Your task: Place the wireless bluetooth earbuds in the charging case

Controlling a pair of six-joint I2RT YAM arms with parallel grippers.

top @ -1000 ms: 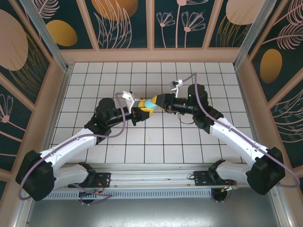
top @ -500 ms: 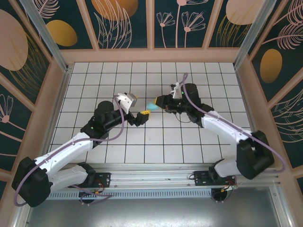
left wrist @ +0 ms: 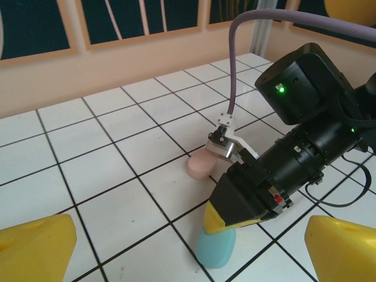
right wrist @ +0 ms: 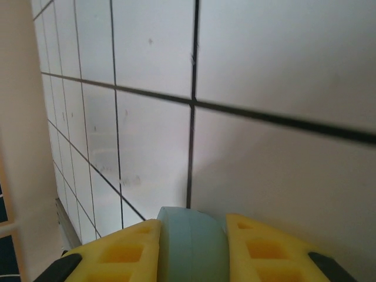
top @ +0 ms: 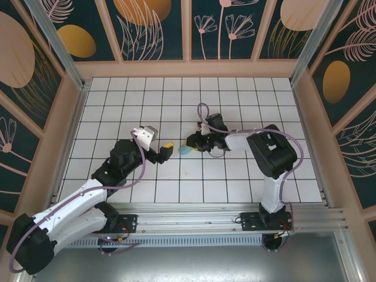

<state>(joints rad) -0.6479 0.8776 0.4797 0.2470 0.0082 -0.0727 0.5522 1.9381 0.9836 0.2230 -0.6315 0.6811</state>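
case in right gripper, 2nd case near, on floor

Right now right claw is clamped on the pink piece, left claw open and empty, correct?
No. The right claw is clamped on the light blue case; the left wrist view shows the pink piece lying free on the tiles. Left claw open and empty, yes.

Bright, even light is thrown from above on the white tiled floor; only soft shadows are cast. The yellow finger pads are blurred in the left wrist view, and the pale blue rounded plastic case is rendered soft in the right wrist view.
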